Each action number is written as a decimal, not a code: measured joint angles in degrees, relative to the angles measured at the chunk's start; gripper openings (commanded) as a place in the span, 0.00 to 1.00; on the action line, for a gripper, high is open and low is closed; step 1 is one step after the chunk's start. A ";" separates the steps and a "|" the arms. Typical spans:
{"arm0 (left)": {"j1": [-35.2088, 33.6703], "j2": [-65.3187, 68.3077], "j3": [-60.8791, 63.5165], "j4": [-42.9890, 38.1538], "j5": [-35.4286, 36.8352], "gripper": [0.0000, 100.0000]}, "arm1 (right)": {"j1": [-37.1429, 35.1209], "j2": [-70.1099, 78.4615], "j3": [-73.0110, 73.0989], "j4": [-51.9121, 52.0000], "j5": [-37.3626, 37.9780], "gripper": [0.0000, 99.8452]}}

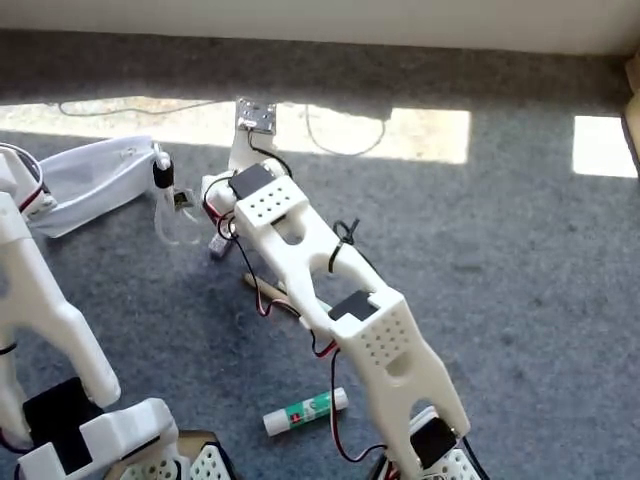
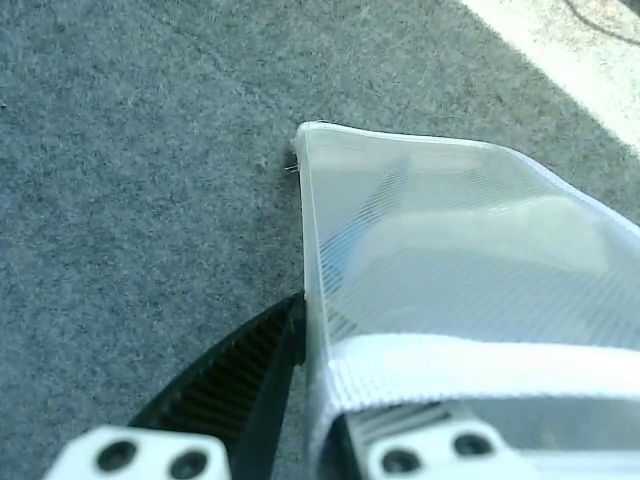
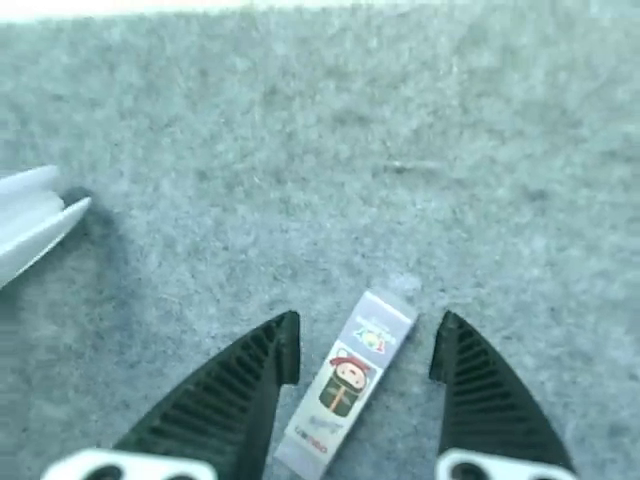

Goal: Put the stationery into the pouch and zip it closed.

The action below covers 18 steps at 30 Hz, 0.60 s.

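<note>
A white mesh pouch [image 2: 460, 270] lies on the grey carpet at the upper left of the high view [image 1: 95, 180]. My left gripper [image 2: 315, 360] is shut on its banded edge, one black finger outside and the other under the mesh. Just right of the pouch, my right gripper [image 3: 367, 325] stands open and low over the carpet [image 1: 215, 238]. A small eraser [image 3: 345, 395] with a cartoon print lies between its black fingers, untouched. A white and green glue stick [image 1: 305, 410] lies near the front, beside the right arm's base.
A wooden pencil-like stick [image 1: 262, 285] lies partly hidden under the right arm. A black-and-clear pen-like object [image 1: 164, 195] overlaps the pouch's right end in the high view. Cables [image 1: 340, 140] run across the sunlit strip at the back. Open carpet [image 1: 520, 260] stretches to the right.
</note>
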 measured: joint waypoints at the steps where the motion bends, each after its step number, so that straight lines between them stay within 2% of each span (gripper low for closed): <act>1: 0.00 0.00 0.00 0.00 0.00 0.01 | 0.00 0.97 0.00 -0.18 0.00 0.21; 7: 0.00 0.00 0.00 0.00 0.00 0.01 | 0.00 5.10 -2.29 0.35 0.09 0.21; 13: 0.00 0.00 0.00 0.00 0.00 0.01 | 0.35 6.42 -6.77 6.95 0.09 0.07; 18: 0.00 0.00 0.00 0.00 0.00 0.01 | 0.70 6.51 -7.21 9.49 0.09 0.04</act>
